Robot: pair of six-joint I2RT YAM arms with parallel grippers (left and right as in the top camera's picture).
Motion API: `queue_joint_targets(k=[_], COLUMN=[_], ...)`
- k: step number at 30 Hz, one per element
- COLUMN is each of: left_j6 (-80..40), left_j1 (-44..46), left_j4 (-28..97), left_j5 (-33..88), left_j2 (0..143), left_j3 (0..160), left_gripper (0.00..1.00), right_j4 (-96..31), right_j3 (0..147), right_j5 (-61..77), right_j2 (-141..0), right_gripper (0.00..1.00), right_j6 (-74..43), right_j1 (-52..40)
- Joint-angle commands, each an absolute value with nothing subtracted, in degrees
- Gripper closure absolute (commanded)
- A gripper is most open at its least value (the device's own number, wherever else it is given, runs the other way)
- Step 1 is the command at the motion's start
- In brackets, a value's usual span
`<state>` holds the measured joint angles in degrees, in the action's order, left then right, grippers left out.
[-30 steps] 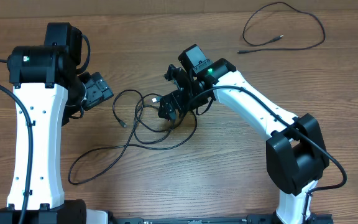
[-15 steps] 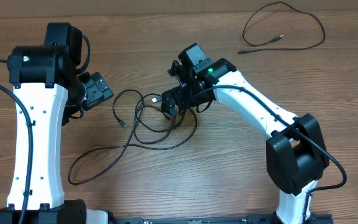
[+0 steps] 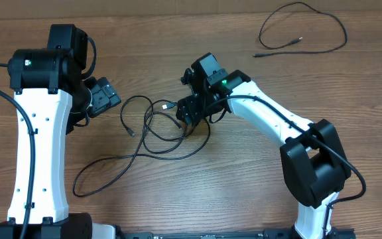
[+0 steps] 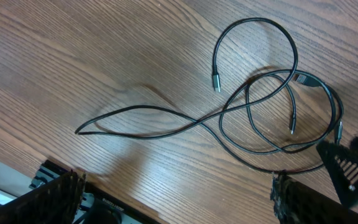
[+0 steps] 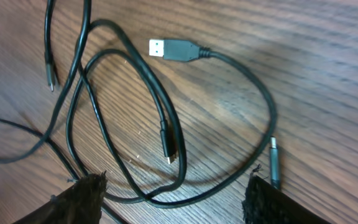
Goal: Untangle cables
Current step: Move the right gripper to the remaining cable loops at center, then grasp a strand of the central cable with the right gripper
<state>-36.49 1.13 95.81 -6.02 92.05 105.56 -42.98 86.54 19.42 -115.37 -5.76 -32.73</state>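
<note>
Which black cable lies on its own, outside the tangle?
The thin black cable looped alone at top right in the overhead view; the others cross in a tangle at the centre.

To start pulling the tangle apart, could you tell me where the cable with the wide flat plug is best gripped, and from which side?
Grip the cord just behind the wide plug, coming from straight above with the jaws across it. That stretch lies flat and alone, with nothing crossing it.
</note>
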Motion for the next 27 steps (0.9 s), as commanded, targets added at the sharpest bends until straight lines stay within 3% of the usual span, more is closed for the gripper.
queue_joint_targets(k=[1,3,10,14,17,22,27], left_j6=[-36.21,-36.21,-36.21,-36.21,-36.18,-36.21,-36.21], left_j1=[1.15,1.15,1.15,1.15,1.15,1.15,1.15], left_j4=[95.72,95.72,95.72,95.72,95.72,95.72,95.72], left_j5=[-5.93,-5.93,-5.93,-5.93,-5.93,-5.93,-5.96], left_j2=[92.16,92.16,92.16,92.16,92.16,92.16,92.16], left_j3=[105.19,105.19,105.19,105.19,105.19,105.19,105.19], left_gripper=[0.0,0.0,0.0,0.0,0.01,0.0,0.0], right_j4=[-39.62,-37.32,-34.04,-33.52,-33.15,-33.06,-36.73], right_j3=[84.33,82.91,80.42,80.31,80.31,80.79,85.38], right_j5=[22.44,22.37,22.37,22.63,22.61,22.59,22.61], right_j2=[-116.05,-116.07,-116.42,-117.82,-118.72,-118.63,-117.58], right_gripper=[0.39,0.46,0.49,0.59,0.67,0.96,0.96], right_j6=[-5.76,-6.26,-6.9,-9.19,-9.26,-9.78,-12.01], right_j1=[-33.06,-33.06,-33.08,-33.32,-33.56,-33.56,-32.1])
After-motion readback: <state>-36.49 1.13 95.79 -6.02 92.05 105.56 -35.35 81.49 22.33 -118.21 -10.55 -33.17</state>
